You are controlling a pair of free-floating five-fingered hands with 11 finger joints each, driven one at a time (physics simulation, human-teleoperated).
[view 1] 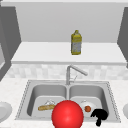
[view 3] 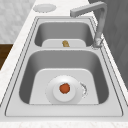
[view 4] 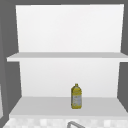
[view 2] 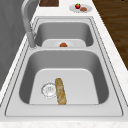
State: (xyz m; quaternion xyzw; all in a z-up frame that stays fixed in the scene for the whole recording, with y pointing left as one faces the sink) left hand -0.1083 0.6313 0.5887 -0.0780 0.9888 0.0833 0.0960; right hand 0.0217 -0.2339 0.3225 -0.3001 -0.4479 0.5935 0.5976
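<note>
Right hand [view 1: 99,116] low over right basin's front rim, fingers curled, holding nothing. Nearest item: orange-red ball [view 1: 87,108] on white plate [view 1: 93,105], at hand's 10 o'clock. Baguette [view 1: 46,107] lies in left basin.

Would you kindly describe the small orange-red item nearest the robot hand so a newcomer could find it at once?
Start at the double sink and take its right basin, close to the black right robot hand. A white plate lies on the basin floor, and the round orange-red fruit sits at its centre, unlike the long brown bread loaf in the left basin.
</note>
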